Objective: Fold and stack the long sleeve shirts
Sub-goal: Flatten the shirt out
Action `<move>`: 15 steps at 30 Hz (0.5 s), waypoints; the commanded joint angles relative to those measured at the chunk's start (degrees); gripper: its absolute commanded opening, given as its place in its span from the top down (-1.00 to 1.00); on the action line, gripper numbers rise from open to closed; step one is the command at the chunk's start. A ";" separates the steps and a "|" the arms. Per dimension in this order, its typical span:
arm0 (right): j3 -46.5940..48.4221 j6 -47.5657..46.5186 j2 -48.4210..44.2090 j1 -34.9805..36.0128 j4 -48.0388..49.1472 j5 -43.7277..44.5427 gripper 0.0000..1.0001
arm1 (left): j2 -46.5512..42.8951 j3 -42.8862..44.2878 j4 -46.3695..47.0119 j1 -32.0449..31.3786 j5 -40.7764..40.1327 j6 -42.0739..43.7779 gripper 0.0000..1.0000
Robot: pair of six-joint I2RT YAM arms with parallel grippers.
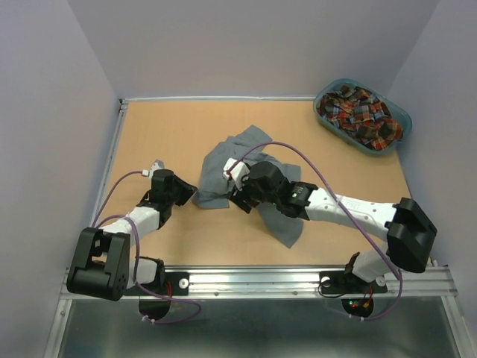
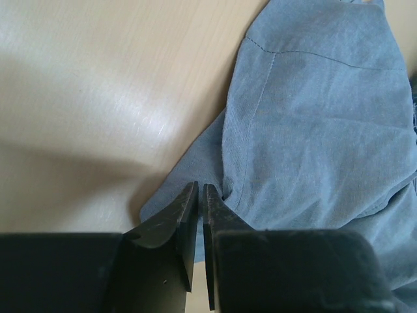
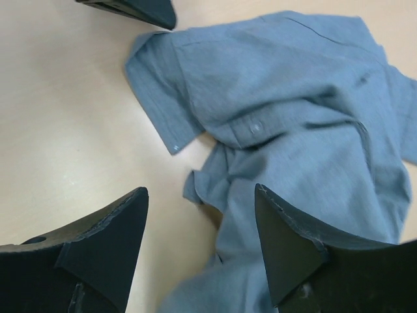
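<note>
Grey shirt lies crumpled mid-bench, its long axis running far to near and slanting right. The left end effector is at its left edge, nearly together; can't tell if cloth's pinched. The right end effector hovers above it, wide apart. Far right, the teal basket holds the plaid shirt.

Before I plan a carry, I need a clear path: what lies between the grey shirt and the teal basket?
Nothing: the top view shows only bare table between the grey shirt and the teal basket.
</note>
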 commanded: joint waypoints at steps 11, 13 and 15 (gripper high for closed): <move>11.87 -8.52 21.29 2.05 3.60 -11.57 -0.31 | -4.49 5.20 -5.33 -0.16 -4.88 3.64 0.42; 12.14 -9.40 23.48 2.05 4.83 -11.48 -0.30 | -5.36 6.08 -6.56 -0.07 -6.54 4.60 0.25; 12.57 -10.36 24.98 2.05 5.36 -11.13 -0.30 | -6.85 6.96 -8.32 0.01 -8.13 5.14 -0.02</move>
